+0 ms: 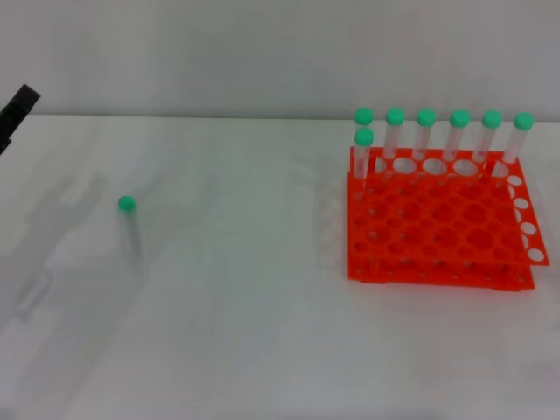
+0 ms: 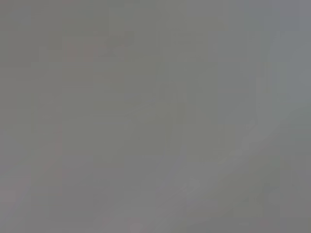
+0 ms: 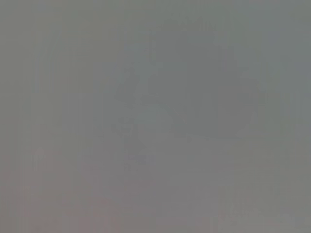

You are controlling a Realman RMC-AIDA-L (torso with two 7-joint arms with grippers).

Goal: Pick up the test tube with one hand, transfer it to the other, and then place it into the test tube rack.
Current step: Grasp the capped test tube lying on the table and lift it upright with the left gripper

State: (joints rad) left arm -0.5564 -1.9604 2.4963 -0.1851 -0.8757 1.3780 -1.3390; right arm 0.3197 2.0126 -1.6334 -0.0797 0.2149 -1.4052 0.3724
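No readable text, label, brand, number or sign shows in any view. In the head view, the orange test tube rack [image 1: 442, 219] at the right of the frame and the green tube caps carry no markings that can be made out. Both wrist views are plain grey.

A little clear test tube [image 1: 131, 226] with a round green cap stands by itself on the left side of the white desk [image 1: 245, 350]. Far off to its right sits the bright orange rack [image 1: 442, 223]. The rack has two flat layers full of round holes. Seven more green-capped tubes [image 1: 426, 131] stand upright along its back.
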